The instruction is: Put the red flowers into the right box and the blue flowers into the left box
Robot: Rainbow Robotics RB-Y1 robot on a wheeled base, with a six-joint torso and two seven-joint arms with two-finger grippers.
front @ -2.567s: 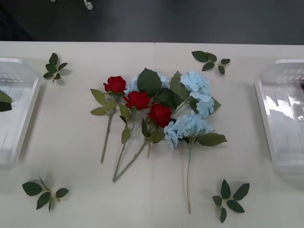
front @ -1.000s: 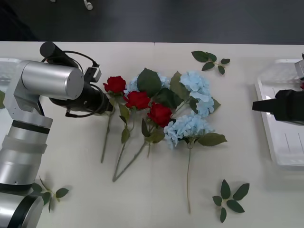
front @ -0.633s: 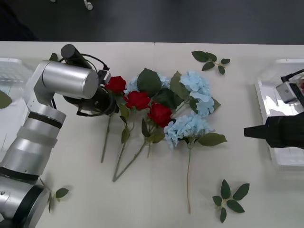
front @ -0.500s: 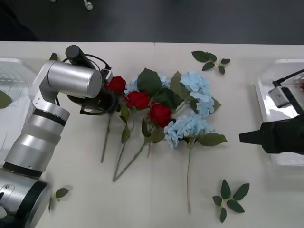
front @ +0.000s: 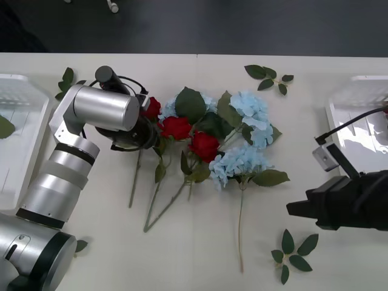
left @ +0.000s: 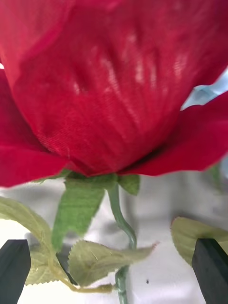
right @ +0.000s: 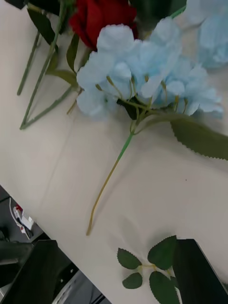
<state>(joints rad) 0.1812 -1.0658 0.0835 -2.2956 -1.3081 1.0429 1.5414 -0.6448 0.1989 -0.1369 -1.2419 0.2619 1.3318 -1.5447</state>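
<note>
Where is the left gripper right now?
Front view: the left gripper sits on the robot's left side of the flower pile, fingers open around the leftmost red rose's stem.

We see three red roses (front: pixel 177 127) and pale blue hydrangea clusters (front: pixel 239 162) lying bunched together mid-worktop, stems toward us, between the white left box (front: pixel 27 151) and right box (front: pixel 345 145).

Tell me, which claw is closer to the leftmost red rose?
The left claw: open, right at the leftmost red rose, its stem between the fingers. The right claw, also open, hangs far off, nearer the blue flowers.
</note>
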